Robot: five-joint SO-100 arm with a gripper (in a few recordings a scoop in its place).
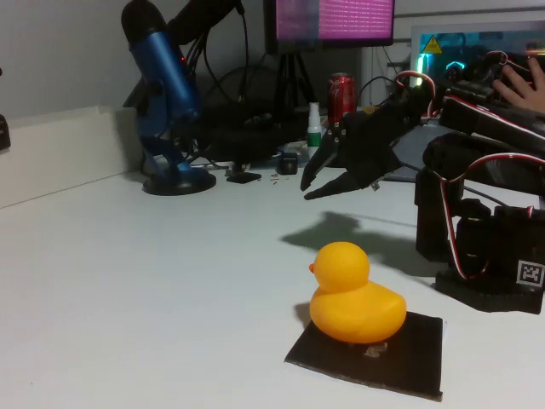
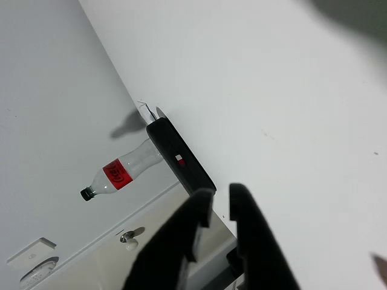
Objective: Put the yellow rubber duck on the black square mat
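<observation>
You are looking at a duck [image 1: 356, 294] that is sitting upright on the mat [image 1: 417, 354], toward its left and rear part in the fixed view, with its beak pointing left and bare black sheet showing to its right and front. It is resting on its own flat base with nothing touching it, which suggests the placement itself is done. Your gripper [image 1: 312, 187] is hanging in the air behind the duck, pointing down and to the left, and it is carrying nothing. In the fixed view its tips are standing slightly apart; in the wrist view the gripper [image 2: 219, 199] is showing only a narrow gap between the two dark fingers [image 2: 248, 211], so read it as nearly pressed together and empty. It is casting a shadow on the white tabletop [image 1: 170, 281] behind the duck, which fits its height above the surface. The wrist camera is looking away from the mat, toward a plastic bottle [image 2: 118, 172] standing beyond a black bar [image 2: 181, 157] at the tabletop's edge. If you are retracting, you are clear of the duck; keep the arm away so that nothing is nudging it off the mat.
</observation>
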